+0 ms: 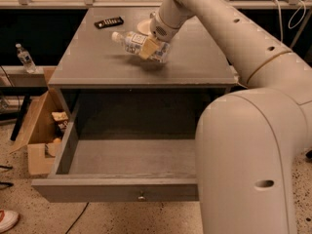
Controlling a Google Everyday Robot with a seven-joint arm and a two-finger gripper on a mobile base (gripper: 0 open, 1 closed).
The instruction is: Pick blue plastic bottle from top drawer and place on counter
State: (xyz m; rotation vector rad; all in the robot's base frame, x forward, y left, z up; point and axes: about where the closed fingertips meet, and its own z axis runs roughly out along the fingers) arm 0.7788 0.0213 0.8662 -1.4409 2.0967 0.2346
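Note:
My gripper (152, 47) is opening around the blue plastic bottle (132, 42), a clear pale bottle with a white cap pointing left. The bottle is on its side just above the middle of the counter (97, 57); a shadow lies under it. The top drawer (122, 157) stands pulled out below, its inside bare, with a small metal knob on its front panel (141, 197). My arm reaches in from the right and covers the drawer's right part.
A dark flat remote-like object (108, 22) and a white plate or bowl (145, 27) lie at the back of the counter. An open cardboard box (41, 126) stands on the floor at left. A small upright bottle (24, 57) stands on a ledge at far left.

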